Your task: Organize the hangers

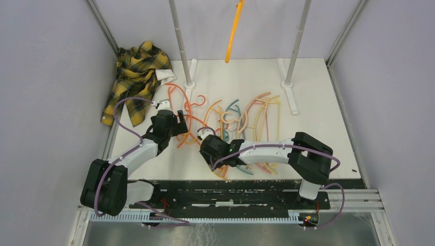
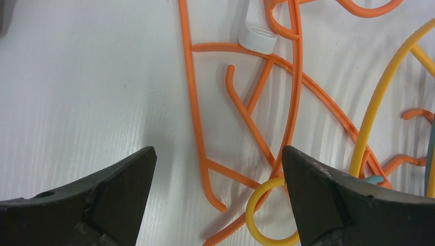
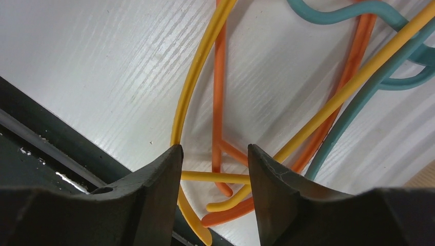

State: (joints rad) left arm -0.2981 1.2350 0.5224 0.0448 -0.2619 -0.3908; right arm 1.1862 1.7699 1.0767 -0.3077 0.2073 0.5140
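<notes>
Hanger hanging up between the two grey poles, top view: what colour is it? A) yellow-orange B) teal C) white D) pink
A: the hanging hanger is yellow-orange; the teal and pink ones lie in the pile on the table.

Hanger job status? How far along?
Early. Done: one yellow-orange hanger hangs up between the poles. In hand: nothing gripped; left gripper open over orange hangers, right gripper open astride a yellow hanger. Left: the tangled pile on the table.
</notes>
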